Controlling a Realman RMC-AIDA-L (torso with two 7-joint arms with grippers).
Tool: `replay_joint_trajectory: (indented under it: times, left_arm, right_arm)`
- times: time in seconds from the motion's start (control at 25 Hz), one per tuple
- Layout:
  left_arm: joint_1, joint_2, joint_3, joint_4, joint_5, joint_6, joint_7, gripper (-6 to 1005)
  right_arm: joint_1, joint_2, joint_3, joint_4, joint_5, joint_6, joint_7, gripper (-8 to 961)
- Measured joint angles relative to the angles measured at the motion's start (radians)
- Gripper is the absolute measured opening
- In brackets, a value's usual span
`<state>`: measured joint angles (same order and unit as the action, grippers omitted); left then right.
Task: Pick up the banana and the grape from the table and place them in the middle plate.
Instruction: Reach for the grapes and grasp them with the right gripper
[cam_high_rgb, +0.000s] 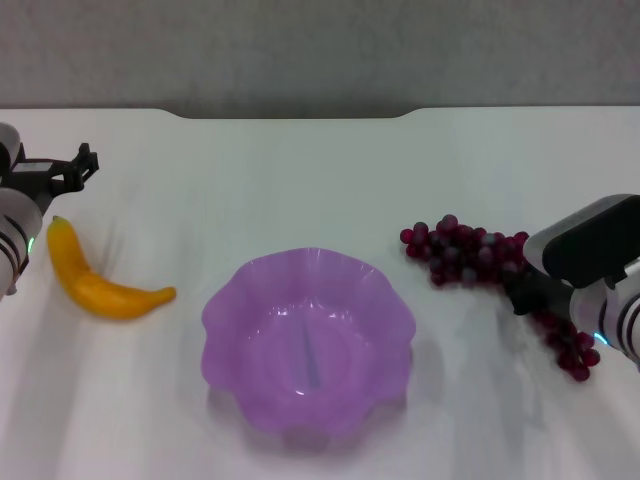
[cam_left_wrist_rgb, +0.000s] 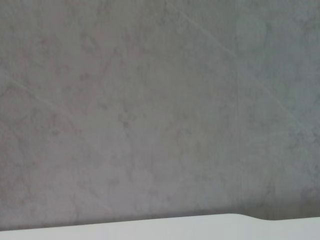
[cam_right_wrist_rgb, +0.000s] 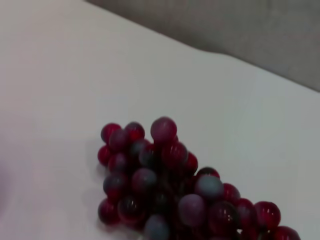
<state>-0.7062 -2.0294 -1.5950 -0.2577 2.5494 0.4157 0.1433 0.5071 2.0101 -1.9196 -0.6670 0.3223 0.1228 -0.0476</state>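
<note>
While the right gripper sits low over the grape, its dark tip is down among the berries about halfway along the bunch; whether the fingers are spread or closed cannot be told, and no grip on the fruit is confirmed. The grey-and-white wrist housing of that arm enters from the right edge of the head view and covers part of the bunch. In the right wrist view the grape fills the near field, red-purple berries with several greyish ones, lying on the table.

Left gripper is at the far left edge of the head view, black fingers pointing toward the table's back, just beyond the greenish tip of the banana. Finger spacing cannot be told; nothing seen in it. The left wrist view shows only a grey mottled wall and a strip of white table edge.

Banana lies flat on the table, left of the middle plate, curved, with its orange end pointing toward the plate but apart from it. Grape bunch lies right of the plate, running from near the plate's upper right rim out toward the right edge, not touching the plate. Middle plate is at centre front, translucent purple, scalloped rim, with no fruit in it.
</note>
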Motion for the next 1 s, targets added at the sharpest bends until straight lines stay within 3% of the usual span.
replay_joint_trajectory:
  times: [1.0]
  left_arm:
    - [-0.004, 0.0, 0.002, 0.0, 0.0, 0.0, 0.001, 894]
  right_arm:
    - [-0.001, -0.001, 0.0, 0.018, 0.0, -0.018, 0.0, 197]
